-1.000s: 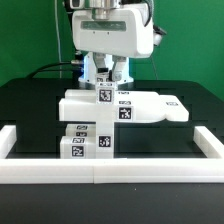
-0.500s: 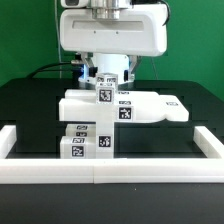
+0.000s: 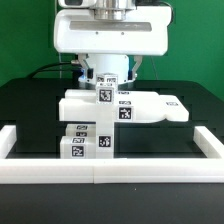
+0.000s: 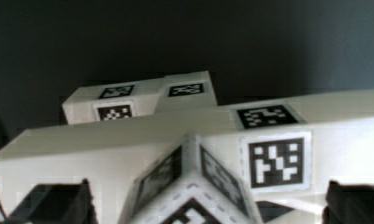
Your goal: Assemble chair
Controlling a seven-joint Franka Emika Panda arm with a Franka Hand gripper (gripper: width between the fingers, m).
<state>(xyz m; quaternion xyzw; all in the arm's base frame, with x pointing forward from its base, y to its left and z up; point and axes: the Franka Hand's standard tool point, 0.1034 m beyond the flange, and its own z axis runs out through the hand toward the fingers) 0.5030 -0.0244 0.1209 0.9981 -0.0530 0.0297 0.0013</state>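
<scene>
- The chair [image 3: 110, 115] stands as a joined white stack at the table's near middle, just behind the border rail [image 3: 110, 170]; its flat slab reaches toward the exterior view's right.
- The gripper [image 3: 106, 78], clenched a second ago, now hangs released over the upright piece [image 3: 104, 92]; I judge that part placed.

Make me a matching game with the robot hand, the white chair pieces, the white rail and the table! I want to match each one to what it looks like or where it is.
Things:
1. hand
2. chair pieces
3. border rail
4. table

Descriptions:
A. black and flat, under everything
B. long, low and white, running along the front edge
C. open, above the stacked white blocks
D. white blocks with small black-and-white square tags, joined in the middle

Right pairs: 1-C, 2-D, 3-B, 4-A
</scene>
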